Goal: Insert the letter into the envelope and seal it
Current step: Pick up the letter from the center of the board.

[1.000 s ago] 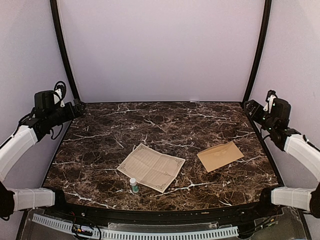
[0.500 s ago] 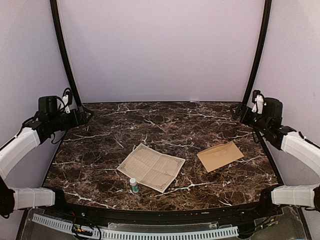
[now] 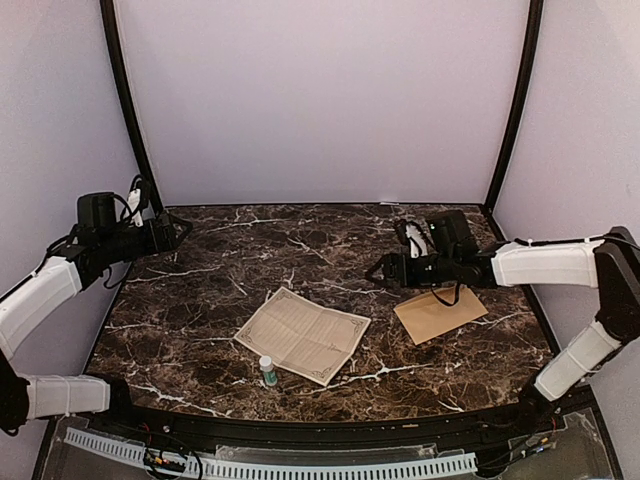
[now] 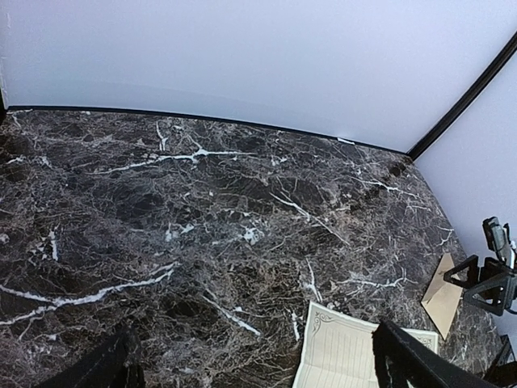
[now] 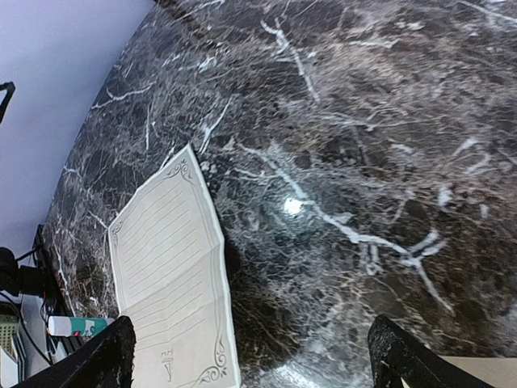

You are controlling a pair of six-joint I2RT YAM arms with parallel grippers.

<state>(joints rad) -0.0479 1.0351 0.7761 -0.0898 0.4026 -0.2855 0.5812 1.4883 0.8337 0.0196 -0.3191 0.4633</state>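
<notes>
I see the envelope lying flat on the right half of the table. Its long sides are angled to the table edge, and its far edge is hidden under my right arm. I cannot tell how its flap lies.

The letter lies unfolded near the middle front, cream with a printed border and fold creases. It is apart from the envelope, with bare marble between them. A small tube stands upright just beside the letter's near-left edge.

My right gripper hovers above the marble beside the envelope's far-left corner and points left toward the centre. Its jaws are spread wide with nothing between them. In the right wrist view, the two fingers sit at the bottom corners, framing open marble and the letter's right end. A strip of tan paper shows at the lower right.

My left gripper hangs over the far-left corner of the table, pointing right, well away from both papers. Its jaws are also released and empty. The left wrist view shows marble and part of the letter between them.
</notes>
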